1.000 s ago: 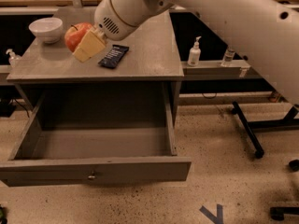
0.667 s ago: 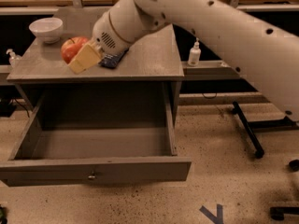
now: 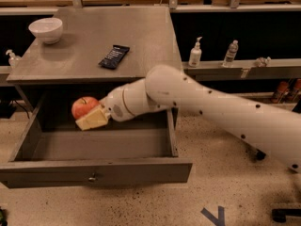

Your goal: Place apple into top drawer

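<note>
Tool grips the apple, hanging over the back left of the open drawer, just under the table edge. Lower it close to the drawer floor before you release, so the apple won't roll.

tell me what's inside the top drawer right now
Inside the open top drawer, at back left, the gripper grips the apple; whether the apple touches bottom is unclear. Nothing else shows; the arm hides the back right corner.
</note>
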Tool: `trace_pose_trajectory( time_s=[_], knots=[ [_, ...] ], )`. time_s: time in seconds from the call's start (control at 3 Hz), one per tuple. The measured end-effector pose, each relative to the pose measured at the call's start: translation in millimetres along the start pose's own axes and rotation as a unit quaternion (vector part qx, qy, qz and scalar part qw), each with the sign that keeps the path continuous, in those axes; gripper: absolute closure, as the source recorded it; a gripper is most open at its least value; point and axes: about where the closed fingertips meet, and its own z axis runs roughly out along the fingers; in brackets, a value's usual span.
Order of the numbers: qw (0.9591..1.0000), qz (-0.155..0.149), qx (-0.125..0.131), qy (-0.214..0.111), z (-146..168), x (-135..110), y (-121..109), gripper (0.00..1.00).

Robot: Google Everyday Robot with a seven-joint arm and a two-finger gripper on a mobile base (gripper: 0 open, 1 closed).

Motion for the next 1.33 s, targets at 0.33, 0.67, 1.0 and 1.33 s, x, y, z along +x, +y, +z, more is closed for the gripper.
trace_pose_trajectory(
  time_s=[0.33, 0.67, 1.0, 1.33],
  knots=[
    [0.9994, 0.035, 0.0, 0.001, 47, 71, 8, 1.0],
    [0.9986, 0.047, 0.018, -0.018, 62, 84, 4, 1.0],
    [0.9988, 0.035, 0.027, -0.022, 64, 81, -2, 1.0],
    [0.9995, 0.006, 0.029, -0.008, 71, 88, -27, 1.0]
  ],
)
